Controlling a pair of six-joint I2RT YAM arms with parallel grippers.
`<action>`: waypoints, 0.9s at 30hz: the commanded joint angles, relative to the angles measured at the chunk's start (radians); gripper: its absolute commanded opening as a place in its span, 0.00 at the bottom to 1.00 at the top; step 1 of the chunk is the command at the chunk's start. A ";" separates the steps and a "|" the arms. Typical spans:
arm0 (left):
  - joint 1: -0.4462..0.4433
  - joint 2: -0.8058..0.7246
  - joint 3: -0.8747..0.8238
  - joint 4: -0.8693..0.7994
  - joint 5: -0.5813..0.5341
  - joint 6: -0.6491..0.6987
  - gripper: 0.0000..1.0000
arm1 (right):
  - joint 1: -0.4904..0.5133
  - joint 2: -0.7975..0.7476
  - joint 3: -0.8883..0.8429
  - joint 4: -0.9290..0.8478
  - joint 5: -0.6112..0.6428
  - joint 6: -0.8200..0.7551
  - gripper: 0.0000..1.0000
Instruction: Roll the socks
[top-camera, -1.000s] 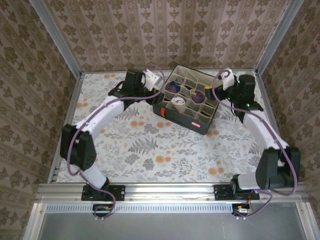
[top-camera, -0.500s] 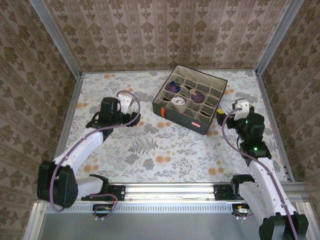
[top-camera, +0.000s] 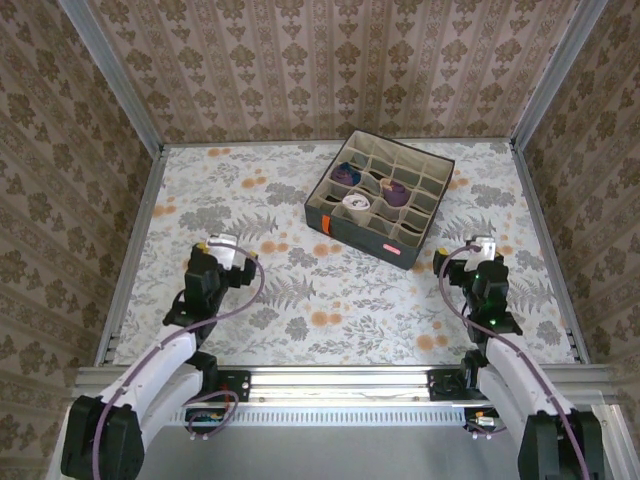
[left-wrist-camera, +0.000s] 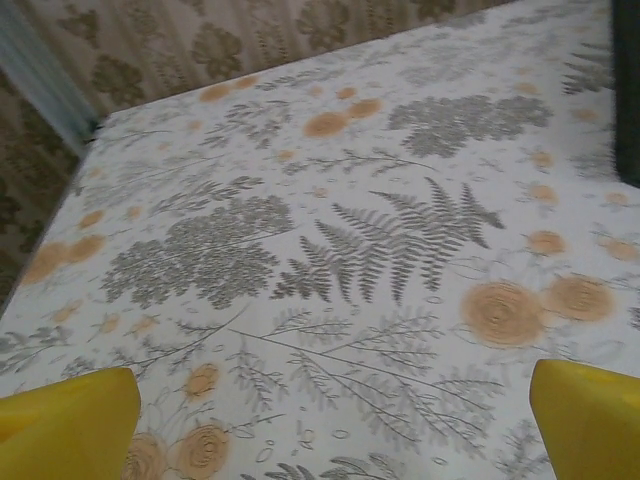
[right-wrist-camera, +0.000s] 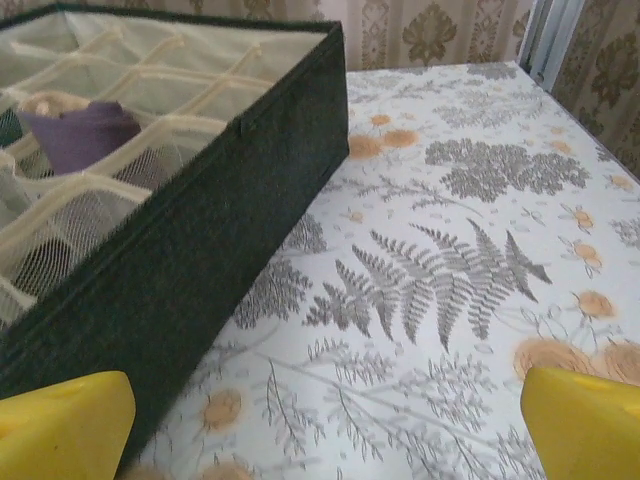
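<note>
**Inside box (top-camera: 365, 240) cells: socks (top-camera: 356, 203) rolled, stowed**

Three rolls sit one per cell, likely so they stay rolled. Left fingers (left-wrist-camera: 70, 425) and right fingers (right-wrist-camera: 65, 425) are wide, empty, low over the counter (top-camera: 300, 290). Nothing looks left to grab.

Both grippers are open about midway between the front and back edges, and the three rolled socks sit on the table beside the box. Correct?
Not quite: the three socks sit inside the box, in its cells, not on the table beside it, as the top view shows. The left gripper and right gripper are open about midway between the front and back edges.
</note>
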 joint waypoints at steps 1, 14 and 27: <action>0.051 0.075 -0.039 0.222 -0.032 0.014 1.00 | -0.002 0.148 0.009 0.284 0.017 0.018 1.00; 0.180 0.490 0.039 0.610 0.189 0.099 1.00 | -0.024 0.600 0.095 0.617 -0.019 0.041 1.00; 0.242 0.740 0.123 0.711 0.260 0.049 1.00 | 0.001 0.678 0.251 0.397 -0.023 0.012 1.00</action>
